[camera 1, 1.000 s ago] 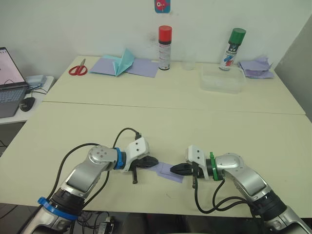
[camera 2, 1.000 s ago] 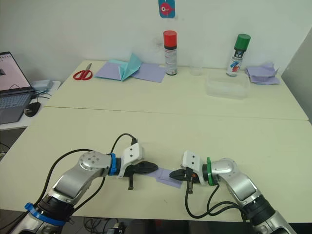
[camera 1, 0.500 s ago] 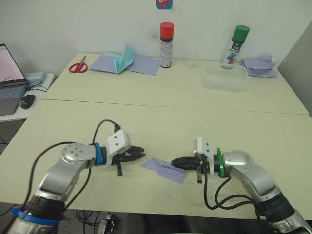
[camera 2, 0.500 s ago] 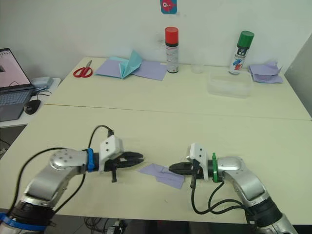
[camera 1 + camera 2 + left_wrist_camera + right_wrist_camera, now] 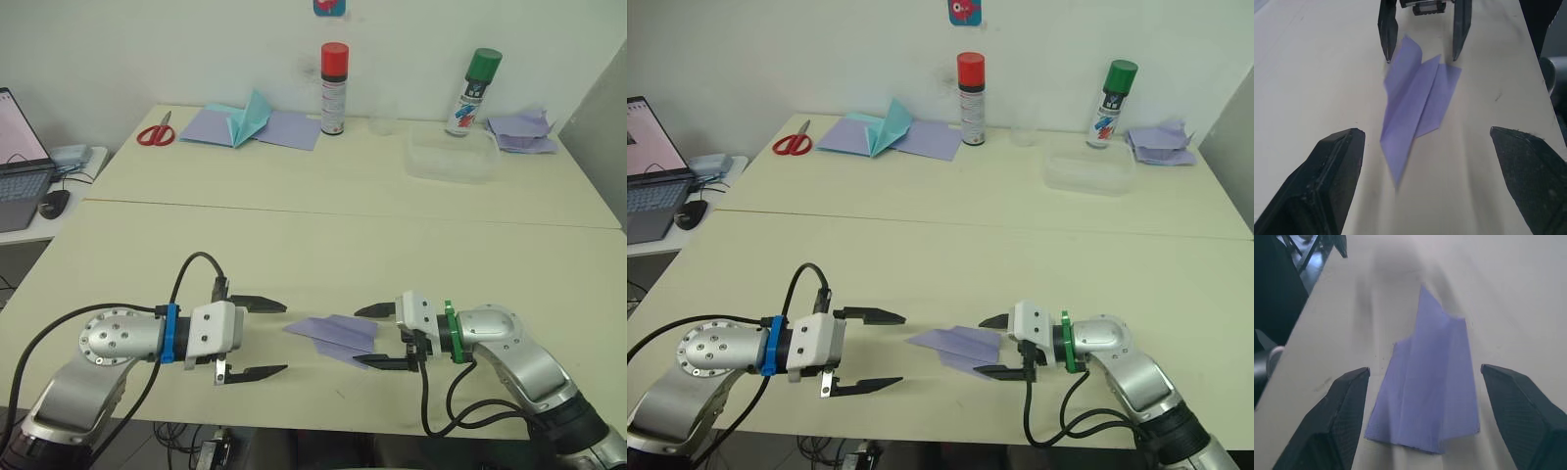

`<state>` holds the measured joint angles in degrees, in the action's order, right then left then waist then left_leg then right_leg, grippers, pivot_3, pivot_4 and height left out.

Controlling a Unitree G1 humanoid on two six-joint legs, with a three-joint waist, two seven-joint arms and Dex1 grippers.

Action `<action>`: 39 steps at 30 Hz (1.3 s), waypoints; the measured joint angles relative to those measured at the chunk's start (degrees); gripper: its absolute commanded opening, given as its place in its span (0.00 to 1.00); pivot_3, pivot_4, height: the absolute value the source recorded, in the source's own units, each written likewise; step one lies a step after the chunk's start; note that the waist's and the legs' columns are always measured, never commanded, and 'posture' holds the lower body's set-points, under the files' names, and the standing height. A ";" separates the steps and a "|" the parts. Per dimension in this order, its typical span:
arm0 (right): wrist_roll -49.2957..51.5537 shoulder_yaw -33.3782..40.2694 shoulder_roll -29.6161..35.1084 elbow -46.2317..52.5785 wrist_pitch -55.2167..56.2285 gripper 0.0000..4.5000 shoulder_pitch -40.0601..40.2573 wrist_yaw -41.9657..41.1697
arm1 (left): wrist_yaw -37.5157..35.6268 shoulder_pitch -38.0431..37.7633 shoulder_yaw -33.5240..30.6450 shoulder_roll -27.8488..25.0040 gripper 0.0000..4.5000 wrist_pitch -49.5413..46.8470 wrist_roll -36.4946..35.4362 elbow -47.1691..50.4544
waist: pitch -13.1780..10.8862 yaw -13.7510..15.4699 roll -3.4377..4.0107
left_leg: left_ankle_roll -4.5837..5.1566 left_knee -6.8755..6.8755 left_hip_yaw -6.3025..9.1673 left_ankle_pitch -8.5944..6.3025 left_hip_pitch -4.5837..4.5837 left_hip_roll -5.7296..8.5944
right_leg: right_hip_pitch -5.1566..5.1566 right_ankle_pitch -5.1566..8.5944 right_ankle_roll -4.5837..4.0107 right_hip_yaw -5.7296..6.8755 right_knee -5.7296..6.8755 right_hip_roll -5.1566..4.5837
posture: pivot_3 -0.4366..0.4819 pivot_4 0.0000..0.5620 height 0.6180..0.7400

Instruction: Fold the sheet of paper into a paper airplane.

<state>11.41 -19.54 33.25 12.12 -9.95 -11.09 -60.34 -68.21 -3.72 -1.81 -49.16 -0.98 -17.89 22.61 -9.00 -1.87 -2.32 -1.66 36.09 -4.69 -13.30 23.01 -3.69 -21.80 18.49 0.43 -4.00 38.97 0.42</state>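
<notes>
Both pincers spread wide, paper airplane (image 5: pixel 336 335) lying between them

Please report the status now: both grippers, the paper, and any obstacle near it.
Left gripper open, jaws wide, short of the nose. Right gripper open, jaws straddling the tail. Paper airplane folded, flat on table, nothing gripping it. No obstacle near it.

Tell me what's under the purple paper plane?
Just the pale table. The paper airplane lies flat on it between the open left claw and open right claw. Whatever might be beneath its folded layers is covered, so I can't see it.
</notes>
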 measured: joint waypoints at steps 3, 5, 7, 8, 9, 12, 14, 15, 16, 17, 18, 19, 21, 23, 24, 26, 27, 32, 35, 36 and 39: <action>-4.76 -1.08 -0.94 -3.88 5.67 0.87 -0.08 2.33 | 1.53 -2.14 0.00 0.66 1.00 0.27 0.21 1.30 | -0.01 0.01 0.00 | 0.00 0.00 -0.01 0.00 0.00 0.01 | 0.01 0.00 0.00 -0.01 0.00 0.00 | 0.48 0.27 1.00; -6.85 -1.20 -1.44 -5.88 8.78 0.87 -0.10 3.47 | 2.75 -2.87 0.02 1.37 1.00 0.14 0.21 2.63 | -0.01 0.03 -0.01 | 0.00 0.00 -0.01 0.00 0.01 0.02 | 0.01 0.00 0.00 -0.01 0.00 0.00 | 0.48 0.27 1.00; -7.98 -1.38 -1.94 -6.47 11.34 0.79 -0.16 4.09 | 3.90 -3.22 0.01 1.63 1.00 0.20 0.43 3.17 | -0.01 0.03 0.00 | 0.00 0.00 0.00 0.00 -0.02 0.00 | 0.02 0.00 0.00 0.00 0.02 0.00 | 0.48 0.27 1.00; -8.05 -1.40 -2.07 -6.85 12.36 0.74 -0.24 4.13 | 4.30 -3.42 0.01 1.85 1.00 0.19 0.51 3.53 | -0.01 0.03 0.00 | 0.00 0.00 -0.01 0.00 -0.02 0.00 | 0.02 0.00 0.00 0.00 0.03 0.00 | 0.48 0.27 1.00; -8.08 -1.40 -2.06 -7.16 12.98 0.66 -0.31 4.12 | 4.66 -3.49 0.01 1.92 1.00 0.19 0.52 3.78 | -0.01 0.03 0.00 | 0.00 0.00 -0.01 0.00 -0.02 0.00 | 0.02 -0.01 -0.01 0.00 0.03 0.01 | 0.48 0.27 1.00; -7.73 -1.29 -2.07 -7.63 13.31 0.42 -0.69 3.95 | 5.21 -3.57 0.01 1.90 1.00 0.15 0.50 3.89 | -0.01 0.03 0.00 | 0.00 0.00 -0.01 0.00 -0.03 0.01 | 0.03 -0.01 -0.02 -0.01 0.03 0.00 | 0.48 0.27 1.00; -6.78 -0.97 -2.23 -7.62 12.66 0.26 -0.90 3.72 | 5.27 -3.71 0.01 1.88 1.00 0.15 0.51 3.89 | -0.01 0.04 0.00 | 0.00 0.00 -0.01 0.00 -0.03 0.01 | 0.04 -0.03 -0.04 0.00 0.03 0.00 | 0.48 0.27 1.00; -6.05 -0.75 -2.35 -7.62 11.81 0.17 -0.92 3.59 | 5.49 -3.77 0.01 1.89 1.00 0.03 0.50 3.89 | -0.01 0.04 0.00 | 0.00 0.00 -0.01 0.00 -0.03 0.01 | 0.04 -0.03 -0.05 0.00 0.03 0.00 | 0.48 0.27 1.00; -5.38 -0.54 -2.53 -7.48 10.54 0.10 -0.91 3.53 | 5.85 -3.81 0.01 1.90 1.00 -0.17 0.48 3.91 | -0.01 0.04 0.00 | 0.00 0.00 0.00 0.00 -0.03 0.00 | 0.04 -0.06 -0.11 0.00 0.03 0.00 | 0.48 0.27 1.00; -4.11 -0.06 -3.06 -7.08 7.60 0.01 -0.86 3.62 | 6.41 -3.83 0.01 2.00 1.00 -0.66 0.36 4.02 | -0.01 0.04 0.00 | 0.00 0.00 -0.01 0.00 -0.03 0.00 | 0.04 -0.15 -0.25 0.00 0.03 0.00 | 0.48 0.27 1.00; -2.90 0.40 -3.53 -6.56 4.88 0.01 -0.84 3.91 | 6.69 -3.88 0.01 2.18 1.00 -1.20 0.25 4.24 | -0.01 0.04 0.00 | 0.00 0.00 -0.01 0.00 -0.03 0.00 | 0.04 -0.15 -0.26 -0.01 0.04 0.00 | 0.48 0.27 1.00; -1.32 0.83 -3.87 -5.62 1.49 0.01 -0.73 4.31 | 7.06 -4.10 0.01 2.24 1.00 -1.66 0.10 4.61 | -0.01 0.03 0.00 | 0.00 0.00 0.00 0.00 -0.03 0.00 | 0.04 -0.15 -0.26 0.00 0.05 0.00 | 0.48 0.27 1.00; 2.12 3.00 -4.98 -3.78 -6.04 0.01 -0.32 6.17 | 7.76 -4.60 0.01 2.28 1.00 -2.45 -0.10 5.35 | -0.01 0.04 0.00 | 0.00 0.00 0.01 0.00 -0.03 0.00 | 0.05 -0.15 -0.27 0.00 0.05 0.00 | 0.48 0.27 1.00; 5.42 6.16 -5.34 -1.96 -13.63 0.01 0.18 9.16 | 8.48 -4.89 -0.17 2.59 1.00 -2.52 -0.11 5.82 | -0.01 0.04 0.00 | 0.00 0.00 0.01 0.00 -0.02 0.00 | 0.05 -0.16 -0.27 0.00 0.05 -0.01 | 0.48 0.27 1.00; 6.64 7.97 -5.45 -1.22 -16.75 0.01 0.51 10.69 | 9.01 -5.01 -0.34 3.05 1.00 -2.67 -0.21 6.13 | -0.01 0.04 0.00 | 0.00 0.00 0.00 0.00 -0.03 0.01 | 0.06 -0.16 -0.26 0.00 0.05 -0.02 | 0.48 0.27 1.00; 9.12 11.18 -5.84 0.15 -22.33 0.01 0.99 13.51 | 10.21 -5.39 -0.91 3.90 1.00 -3.74 -1.19 6.62 | -0.01 0.03 0.00 | 0.00 0.00 0.01 0.00 -0.03 0.01 | 0.06 -0.15 -0.26 0.00 0.04 -0.01 | 0.48 0.27 1.00; 10.32 12.55 -6.22 0.93 -24.79 0.01 1.20 14.91 | 10.69 -5.77 -1.30 4.30 1.00 -4.19 -1.65 6.92 | -0.01 0.03 0.00 | 0.00 0.00 0.01 0.00 -0.03 0.01 | 0.05 -0.15 -0.26 0.01 0.04 -0.01 | 0.48 0.27 1.00; 11.06 14.64 -6.86 4.92 -28.24 0.01 2.92 19.70 | 15.83 -7.23 -4.03 7.73 1.00 -8.38 -5.22 9.23 | -0.01 -0.03 0.00 | -0.01 -0.01 0.04 0.00 -0.02 0.01 | 0.05 -0.08 -0.14 0.02 0.04 0.00 | 0.48 0.27 1.00; 7.58 12.17 -6.90 5.21 -24.60 0.01 4.58 21.10 | 19.94 -9.14 -6.31 9.44 1.00 -12.73 -8.27 10.65 | 0.00 -0.12 -0.01 | -0.01 -0.01 0.02 0.00 -0.02 0.00 | 0.04 0.00 0.01 0.00 0.04 0.00 | 0.48 0.27 1.00; 7.28 11.75 -7.07 5.07 -23.92 0.01 4.87 21.48 | 20.26 -9.99 -6.70 9.44 1.00 -13.64 -8.98 11.37 | 0.00 -0.17 -0.01 | -0.01 -0.01 0.01 0.00 -0.03 0.01 | 0.05 -0.01 0.00 -0.01 0.04 0.00 | 0.48 0.27 1.00; 7.10 11.66 -7.96 4.38 -23.11 0.01 4.87 22.10 | 20.86 -11.47 -6.99 9.57 1.00 -15.60 -11.13 13.70 | 0.00 -0.15 -0.02 | -0.01 0.01 0.03 0.01 -0.08 0.01 | 0.09 -0.01 0.01 0.00 0.05 0.00 | 0.48 0.27 1.00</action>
<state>18.52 -7.89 25.28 16.50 -33.06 -6.22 -38.24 -47.35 -15.19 -8.80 -39.60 -16.58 -29.02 36.30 -8.99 -2.02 -2.34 -1.67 36.11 -4.66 -13.30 22.94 -3.69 -21.70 18.48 0.43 -4.00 39.02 0.41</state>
